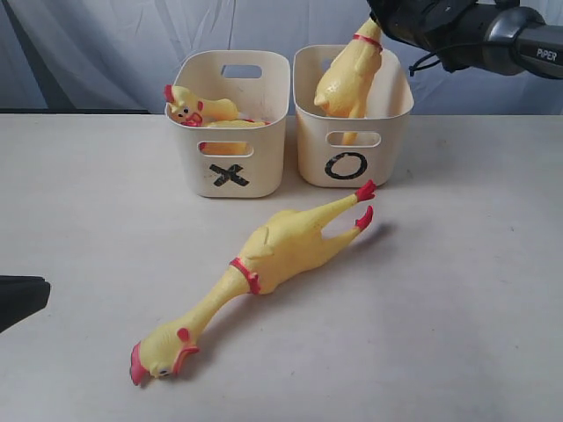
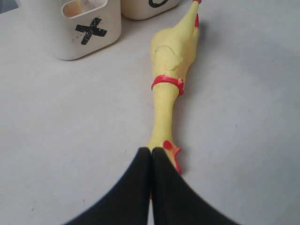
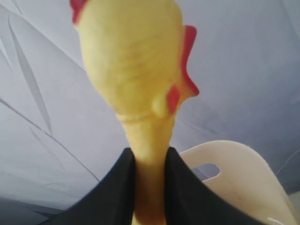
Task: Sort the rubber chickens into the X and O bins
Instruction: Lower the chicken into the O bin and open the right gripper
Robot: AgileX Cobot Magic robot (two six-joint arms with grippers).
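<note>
A long whole rubber chicken [image 1: 273,251] lies slantwise on the table in front of the bins, head toward the near left; its body [image 2: 171,51] also shows in the left wrist view. My left gripper [image 2: 151,150] is shut and empty, well above the table, off to the left of that chicken's head. My right gripper [image 3: 150,161] is shut on the neck of a second whole chicken [image 1: 347,79], which hangs tail-down into the O bin [image 1: 387,110]. Its head [image 3: 136,61] points up past the fingers. The X bin [image 1: 273,132] holds a head piece [image 1: 189,107] and a yellow body [image 1: 233,125].
The two cream bins stand side by side at the back of the pale table, before a grey-blue cloth backdrop. The right arm [image 1: 493,35] reaches in from the upper right. A dark part of the left arm [image 1: 18,299] shows at the left edge.
</note>
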